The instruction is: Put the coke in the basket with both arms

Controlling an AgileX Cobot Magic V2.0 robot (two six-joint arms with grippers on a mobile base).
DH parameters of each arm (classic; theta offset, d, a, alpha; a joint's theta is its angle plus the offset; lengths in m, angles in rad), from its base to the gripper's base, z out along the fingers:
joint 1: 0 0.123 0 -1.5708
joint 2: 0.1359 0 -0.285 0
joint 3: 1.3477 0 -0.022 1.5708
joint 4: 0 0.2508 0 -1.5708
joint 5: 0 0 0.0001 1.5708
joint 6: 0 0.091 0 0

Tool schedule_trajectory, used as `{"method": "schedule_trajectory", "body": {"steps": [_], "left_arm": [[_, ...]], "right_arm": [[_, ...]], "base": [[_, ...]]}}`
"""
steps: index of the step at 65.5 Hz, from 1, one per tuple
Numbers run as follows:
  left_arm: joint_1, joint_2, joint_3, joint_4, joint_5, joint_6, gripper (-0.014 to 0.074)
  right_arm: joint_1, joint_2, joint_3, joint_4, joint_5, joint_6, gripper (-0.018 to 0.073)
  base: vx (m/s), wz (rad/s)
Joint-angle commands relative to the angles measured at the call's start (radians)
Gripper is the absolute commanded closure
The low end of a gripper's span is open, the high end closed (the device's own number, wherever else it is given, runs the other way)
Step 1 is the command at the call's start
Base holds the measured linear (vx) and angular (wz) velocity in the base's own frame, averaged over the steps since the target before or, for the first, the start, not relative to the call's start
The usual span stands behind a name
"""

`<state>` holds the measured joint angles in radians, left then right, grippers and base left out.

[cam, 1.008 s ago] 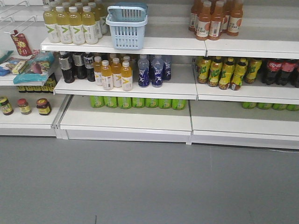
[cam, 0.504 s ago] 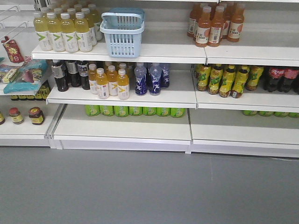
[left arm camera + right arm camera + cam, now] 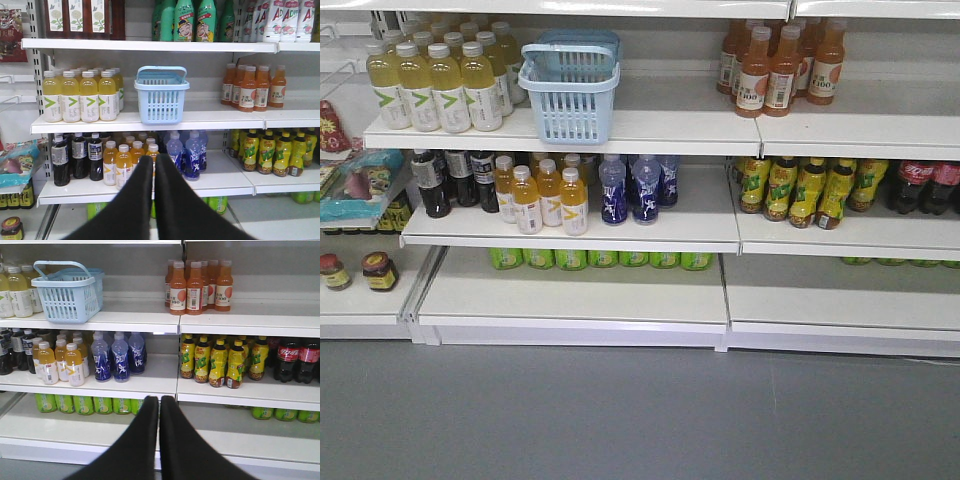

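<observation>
Basket: one light blue basket [image 3: 568, 95] is standing upright on the upper white shelf [image 3: 670, 125]; its hoop handle is lying back over the rim; nothing is showing inside it.
Coke: two dark bottles with red labels [image 3: 297, 359] are showing at the far right of the middle shelf, one level below the basket and well apart from it; any more behind them cannot be told.
Left gripper: the left gripper [image 3: 153, 160] is hanging in front of the shelves, its two black fingers pressing together on nothing.
Right gripper: the right gripper [image 3: 159, 401] is doing the same; two fingers clenched, nothing between them.
Neighbours of the basket: four pale yellow bottles [image 3: 79, 96] are making the front row just to one side; orange juice bottles [image 3: 195, 287] are clustering well to the other side.
Middle shelf: three blue bottles [image 3: 117, 357] are standing together; five yellow-green bottles [image 3: 218, 362] are lining up between them and the coke.
</observation>
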<state>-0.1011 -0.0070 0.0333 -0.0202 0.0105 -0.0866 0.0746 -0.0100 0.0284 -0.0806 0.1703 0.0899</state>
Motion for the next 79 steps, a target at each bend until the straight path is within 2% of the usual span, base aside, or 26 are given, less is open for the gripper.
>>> {"method": "schedule_trajectory", "body": {"steps": [1, 79], "left_arm": [[-0.002, -0.019, -0.001, -0.008, -0.071, -0.009, 0.0603], [-0.002, -0.019, -0.001, -0.008, -0.071, -0.009, 0.0603]], "right_arm": [[-0.005, -0.019, 0.01, -0.01, -0.07, -0.008, 0.0564], [-0.005, -0.019, 0.01, -0.01, -0.069, -0.008, 0.0564]], "base": [[0.17, -0.03], [0.19, 0.0]]}}
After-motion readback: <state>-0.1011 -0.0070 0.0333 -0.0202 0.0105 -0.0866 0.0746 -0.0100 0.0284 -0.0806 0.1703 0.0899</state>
